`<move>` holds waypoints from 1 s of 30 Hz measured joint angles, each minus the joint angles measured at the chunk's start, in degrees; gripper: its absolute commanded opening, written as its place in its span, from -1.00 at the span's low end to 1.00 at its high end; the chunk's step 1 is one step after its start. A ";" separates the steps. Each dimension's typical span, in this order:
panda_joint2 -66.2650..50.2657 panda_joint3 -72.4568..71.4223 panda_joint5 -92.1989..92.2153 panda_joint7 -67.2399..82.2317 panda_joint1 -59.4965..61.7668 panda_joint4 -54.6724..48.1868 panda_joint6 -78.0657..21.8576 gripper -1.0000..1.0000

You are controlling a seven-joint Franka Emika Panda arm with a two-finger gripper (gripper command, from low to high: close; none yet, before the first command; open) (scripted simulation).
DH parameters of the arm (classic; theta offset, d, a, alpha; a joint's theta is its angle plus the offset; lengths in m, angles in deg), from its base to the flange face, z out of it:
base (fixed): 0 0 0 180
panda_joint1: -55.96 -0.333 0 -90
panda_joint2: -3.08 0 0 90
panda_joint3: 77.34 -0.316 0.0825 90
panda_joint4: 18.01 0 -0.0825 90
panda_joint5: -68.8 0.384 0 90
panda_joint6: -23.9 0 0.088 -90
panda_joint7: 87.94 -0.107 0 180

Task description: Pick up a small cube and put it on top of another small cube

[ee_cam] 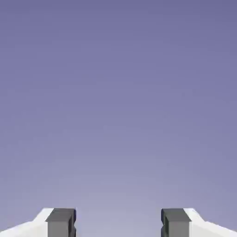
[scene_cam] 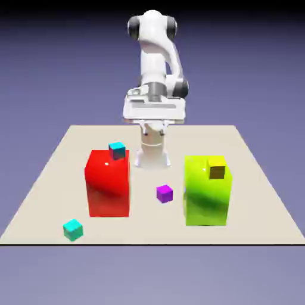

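Exterior view: fixed, raised, set back across the beige rectangular table (scene_cam: 36, 179), facing the white robot arm (scene_cam: 156, 53) and taking in the whole tabletop; hand view: mounted close behind two grey fingertips (ee_cam: 60, 222), facing only plain blue-violet backdrop, sharing that backdrop alone.
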 measured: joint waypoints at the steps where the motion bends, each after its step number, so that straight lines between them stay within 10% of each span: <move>1: -2.08 1.31 0.41 1.85 -0.66 -1.29 -1.10 0.00; 30: -62.29 39.38 12.23 55.58 -19.77 -38.75 -33.04 0.00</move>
